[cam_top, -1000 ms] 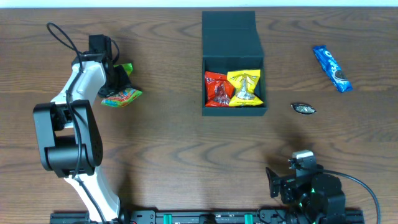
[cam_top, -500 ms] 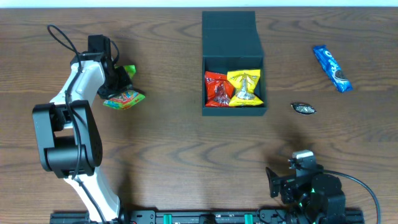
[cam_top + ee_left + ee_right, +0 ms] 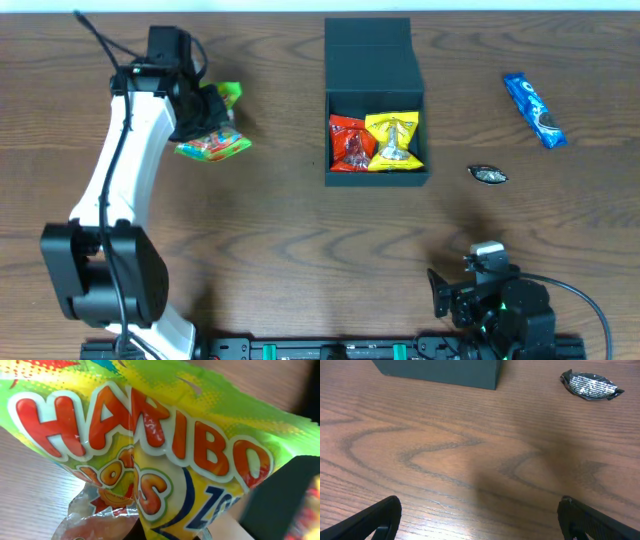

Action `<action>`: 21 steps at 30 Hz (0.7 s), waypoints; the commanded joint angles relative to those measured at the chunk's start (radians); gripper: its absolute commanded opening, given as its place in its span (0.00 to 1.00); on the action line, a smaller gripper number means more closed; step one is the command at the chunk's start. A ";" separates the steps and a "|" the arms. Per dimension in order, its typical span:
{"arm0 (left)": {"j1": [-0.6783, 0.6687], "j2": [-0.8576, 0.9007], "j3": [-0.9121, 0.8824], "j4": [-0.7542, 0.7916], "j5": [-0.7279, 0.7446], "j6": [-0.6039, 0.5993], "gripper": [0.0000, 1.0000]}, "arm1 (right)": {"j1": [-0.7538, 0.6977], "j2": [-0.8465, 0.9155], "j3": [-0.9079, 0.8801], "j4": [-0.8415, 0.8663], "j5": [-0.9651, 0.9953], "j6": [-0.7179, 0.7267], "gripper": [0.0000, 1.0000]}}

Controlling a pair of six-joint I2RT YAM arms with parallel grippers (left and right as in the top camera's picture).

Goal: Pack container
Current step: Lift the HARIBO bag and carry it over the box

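Your container [image 3: 375,70] sits at the far middle of the table [image 3: 280,230], lid flipped back, with a red packet [image 3: 349,143] and a yellow packet [image 3: 394,140] inside. Left of it, your left gripper [image 3: 205,118] pinches a Haribo bag [image 3: 165,445]. Right of it lie a silver sweet [image 3: 489,175] and a blue bar [image 3: 534,110]. In front of it, to the right, the right gripper [image 3: 480,512] is spread wide and holds nothing.

- I see the container [image 3: 368,55] on the counter [image 3: 300,230], two packets [image 3: 392,140] side by side inside.
- My left end effector [image 3: 205,120] holds a gummy bag [image 3: 212,148] left of it.
- A snack bar [image 3: 533,110] and a wrapped sweet [image 3: 488,175] lie to its right.
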 commanded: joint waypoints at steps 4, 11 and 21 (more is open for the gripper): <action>-0.158 -0.023 0.129 -0.068 0.038 0.018 0.06 | -0.008 -0.006 -0.002 -0.007 0.002 -0.011 0.99; -0.373 -0.020 0.221 -0.038 0.024 -0.043 0.06 | -0.008 -0.006 -0.002 -0.007 0.002 -0.011 0.99; -0.558 0.044 0.227 0.123 -0.021 -0.295 0.06 | -0.008 -0.006 -0.002 -0.007 0.002 -0.011 0.99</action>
